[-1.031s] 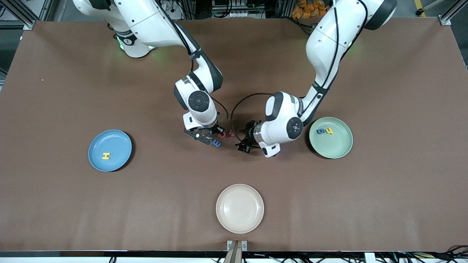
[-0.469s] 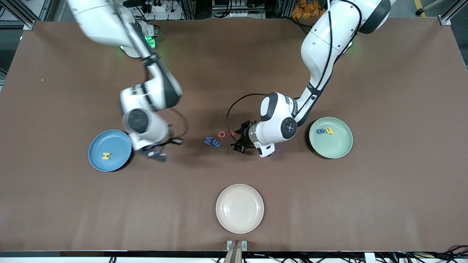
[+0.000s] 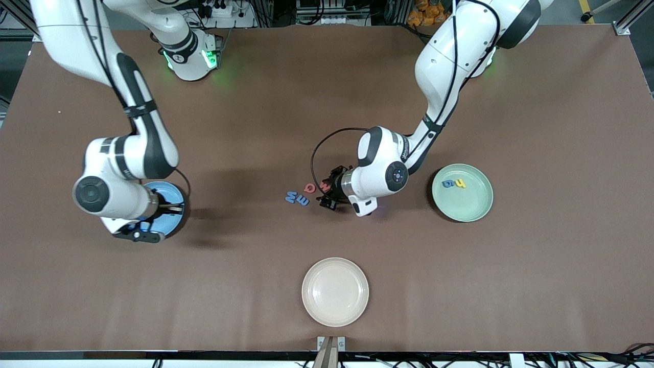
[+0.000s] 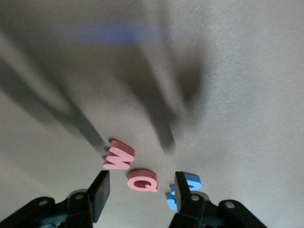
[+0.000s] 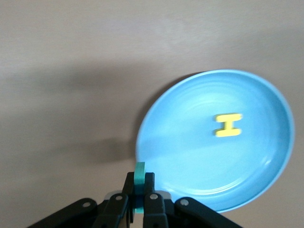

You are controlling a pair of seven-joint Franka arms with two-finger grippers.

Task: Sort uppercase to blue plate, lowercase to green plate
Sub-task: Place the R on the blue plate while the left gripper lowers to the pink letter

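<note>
Green foam is what I see pinched in the right gripper [image 5: 139,192]: the green R [image 5: 139,176] stands on edge between its two fingers, which are pressed together on it. Reading the front camera's picture as a clock face, this gripper [image 3: 139,235] hangs over the three o'clock rim of the blue plate [image 5: 190,142], and that plate sits at nine o'clock on the table [image 3: 511,286]. On the plate's floor the yellow H [image 5: 228,125] lies flat, well apart from the held piece.

My left gripper [image 4: 141,190] is low over the loose letters near the centre of the table. Its fingers [image 4: 101,190] stand apart with the red Q [image 4: 142,180] lying flat between them, a gap showing on each side, so nothing is gripped. The red w [image 4: 118,156] lies just beside the Q. From the front camera, the blue m [image 3: 302,201] is at seven o'clock of the Q, and the blue M [image 3: 291,197] is at ten o'clock of the m, close against it.

At three o'clock on the table is the green plate [image 3: 475,209]; the blue g [image 3: 448,183] and the yellow h [image 3: 460,183] lie side by side near its eleven o'clock rim, the h at three o'clock of the g. A cream-white plate [image 3: 306,291] sits at six o'clock
</note>
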